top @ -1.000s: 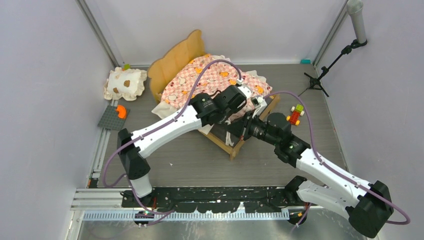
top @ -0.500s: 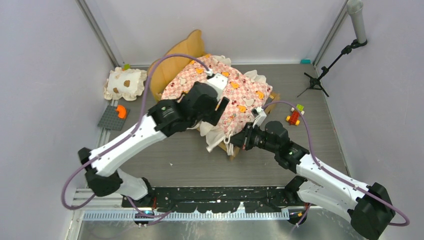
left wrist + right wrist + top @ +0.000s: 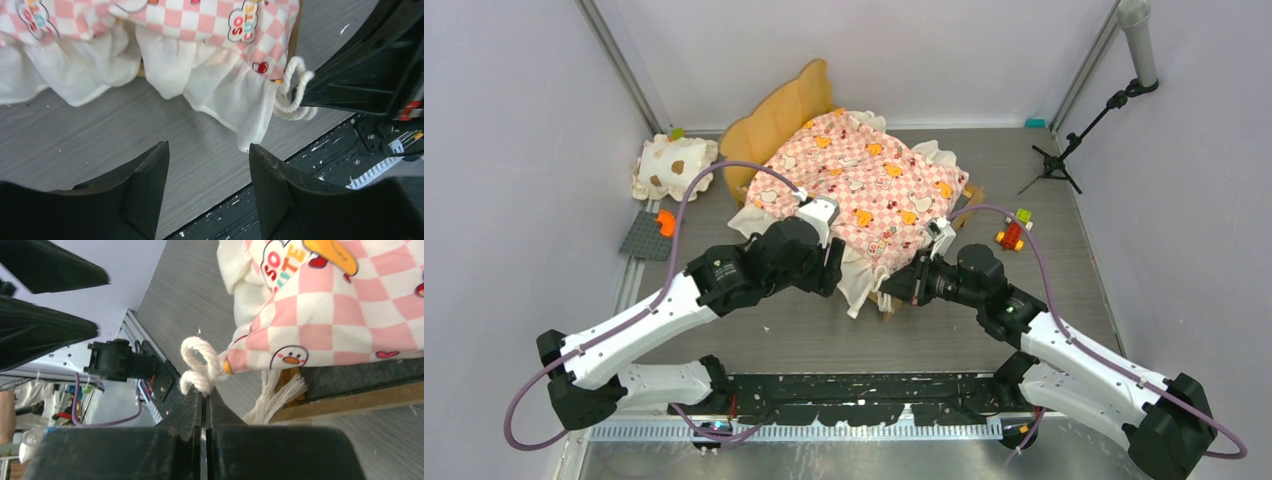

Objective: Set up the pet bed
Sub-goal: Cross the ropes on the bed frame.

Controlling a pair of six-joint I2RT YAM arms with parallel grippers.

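Pet bed upper-centre of top view, mattress on; R gripper clenched on white corner cord, L gripper released, empty, below ruffle: corner tie-down step, next prob needs L to grab cord too.

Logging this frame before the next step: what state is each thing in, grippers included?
pet bed: mattress on the frame, ruffle hanging over the near edge.
cord: looped at the mattress corner, pinched by the right gripper.
left gripper: fingers apart, empty, near the ruffle.
right gripper: fingers shut on the cord.
pillow: lying flat beside the headboard, off the bed.
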